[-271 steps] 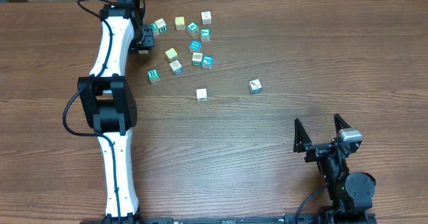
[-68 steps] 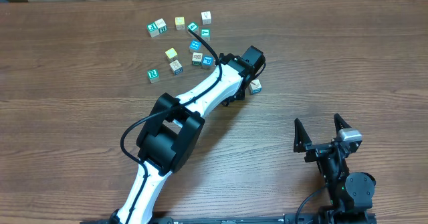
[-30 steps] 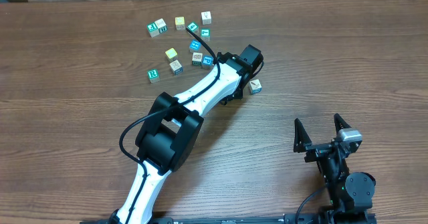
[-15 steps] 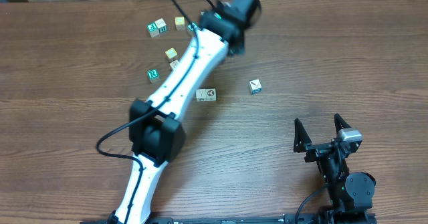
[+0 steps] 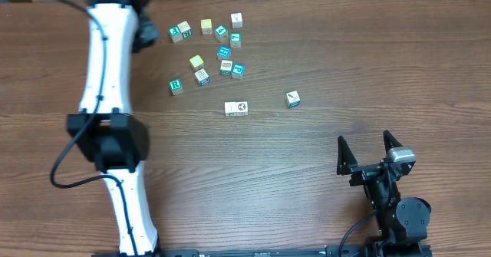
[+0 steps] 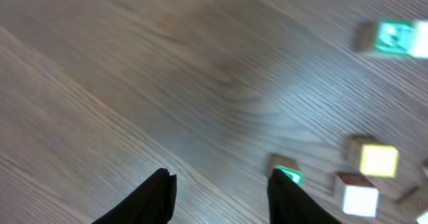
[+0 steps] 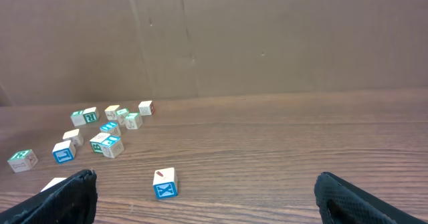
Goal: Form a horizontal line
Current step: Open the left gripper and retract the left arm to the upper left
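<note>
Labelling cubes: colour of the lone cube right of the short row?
Lone cube is white with blue marking; best in right wrist view.

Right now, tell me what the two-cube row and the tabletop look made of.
Two-cube row: probably wood, pale matte faces with printed pictures; too small to be sure. Tabletop: brown wood or wood-look laminate, low sheen, streaky grain lines.

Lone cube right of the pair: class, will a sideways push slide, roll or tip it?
The cube probably slides rather than rolls: flat faces on a smooth table. Small and blocky, it is likely light and stiff. A high push might tip it.
</note>
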`<state>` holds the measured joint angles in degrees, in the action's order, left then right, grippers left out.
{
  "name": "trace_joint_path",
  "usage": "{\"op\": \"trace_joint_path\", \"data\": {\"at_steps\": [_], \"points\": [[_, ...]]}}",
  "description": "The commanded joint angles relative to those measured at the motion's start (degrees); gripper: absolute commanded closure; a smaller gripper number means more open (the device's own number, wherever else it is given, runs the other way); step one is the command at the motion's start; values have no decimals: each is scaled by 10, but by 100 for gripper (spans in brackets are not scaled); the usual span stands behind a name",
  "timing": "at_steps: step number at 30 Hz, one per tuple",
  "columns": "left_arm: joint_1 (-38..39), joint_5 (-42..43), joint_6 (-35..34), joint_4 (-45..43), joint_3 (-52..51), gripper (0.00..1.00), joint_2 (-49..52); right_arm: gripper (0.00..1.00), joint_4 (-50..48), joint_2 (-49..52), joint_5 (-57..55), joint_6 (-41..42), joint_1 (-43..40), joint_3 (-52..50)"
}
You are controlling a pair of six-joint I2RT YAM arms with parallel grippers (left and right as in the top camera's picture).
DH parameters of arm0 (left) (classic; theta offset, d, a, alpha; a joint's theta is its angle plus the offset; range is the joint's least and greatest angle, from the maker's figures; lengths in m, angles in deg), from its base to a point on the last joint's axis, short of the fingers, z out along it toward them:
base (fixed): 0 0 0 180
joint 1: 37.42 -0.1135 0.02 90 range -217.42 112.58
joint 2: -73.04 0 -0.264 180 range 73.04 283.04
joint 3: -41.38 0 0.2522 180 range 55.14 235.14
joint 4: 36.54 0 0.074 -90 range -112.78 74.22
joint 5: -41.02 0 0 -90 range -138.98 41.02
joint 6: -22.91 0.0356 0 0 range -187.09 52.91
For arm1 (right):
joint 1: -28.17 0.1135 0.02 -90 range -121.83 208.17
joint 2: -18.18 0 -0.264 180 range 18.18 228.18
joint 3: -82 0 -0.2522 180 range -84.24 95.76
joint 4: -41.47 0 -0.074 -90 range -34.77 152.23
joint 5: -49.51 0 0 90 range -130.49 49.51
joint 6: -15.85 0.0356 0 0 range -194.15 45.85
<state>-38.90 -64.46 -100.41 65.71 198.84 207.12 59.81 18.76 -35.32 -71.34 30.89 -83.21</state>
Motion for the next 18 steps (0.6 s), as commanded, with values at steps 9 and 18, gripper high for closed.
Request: {"op": "trace_joint_path", "data": {"at_steps": [9,18], "points": [[-79,98,-14,59,-37,0,-3,0,-19,-4,6,2,-2,-6],[-79,98,-14,53,-37,0,-3,0,-45,-4,117,93,-1,23]]}}
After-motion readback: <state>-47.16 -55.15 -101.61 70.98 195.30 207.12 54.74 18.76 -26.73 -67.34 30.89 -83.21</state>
